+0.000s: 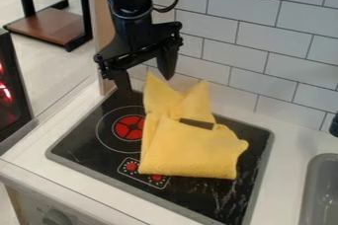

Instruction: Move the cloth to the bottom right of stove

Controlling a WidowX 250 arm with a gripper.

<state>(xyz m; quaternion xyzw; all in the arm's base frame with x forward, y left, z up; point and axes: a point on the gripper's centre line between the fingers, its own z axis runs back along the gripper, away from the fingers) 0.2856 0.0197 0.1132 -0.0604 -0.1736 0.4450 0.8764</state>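
Near right of the flat black glass stove (224,202) is the goal, I guess. The folded yellow cloth (191,152) sits centre-right, far peaks probably handy for pinching. Beyond, the black two-finger gripper (145,84) hangs wide open, holding nothing.

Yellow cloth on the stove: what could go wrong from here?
The cloth has peaks pointing up near the open tool; a grasp there might catch only one peak and unfold the rest. It also lies close to the right edge of the stove, so moving it too far right could leave it overlapping the counter.
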